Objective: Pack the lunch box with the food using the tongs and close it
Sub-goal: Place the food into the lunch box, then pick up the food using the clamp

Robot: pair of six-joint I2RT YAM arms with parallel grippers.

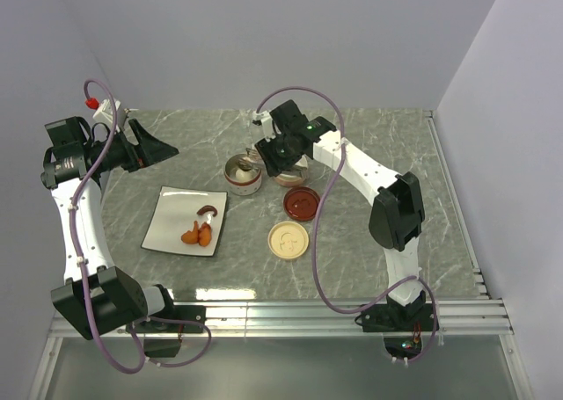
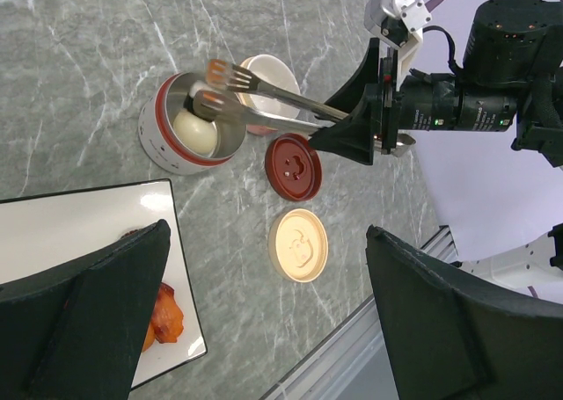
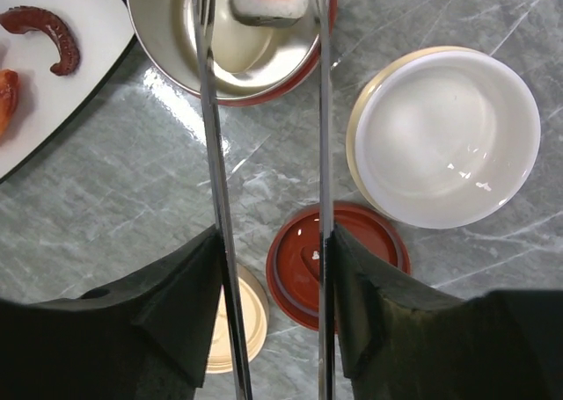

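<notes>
The lunch box [image 1: 244, 173] is a round steel tub with a red band, standing open at mid-table. A white egg [image 2: 195, 129] and a sushi-roll slice [image 3: 268, 0] lie inside it. My right gripper [image 3: 273, 242] is half open on the silver tongs [image 3: 215, 154], one finger pressed on each arm. The tongs' tips are spread apart over the tub, with the sushi slice between them. Orange fried bits [image 1: 198, 235] and a curved red-brown sausage piece [image 1: 208, 211] lie on the white plate [image 1: 171, 220]. My left gripper [image 1: 154, 149] hangs open and empty, raised at the far left.
A red lid [image 1: 302, 203] and a yellow lid [image 1: 288, 240] lie flat to the right of the plate. A white bowl with a yellow rim [image 3: 449, 136] stands next to the tub, partly under my right wrist. A metal rail runs along the table's near edge.
</notes>
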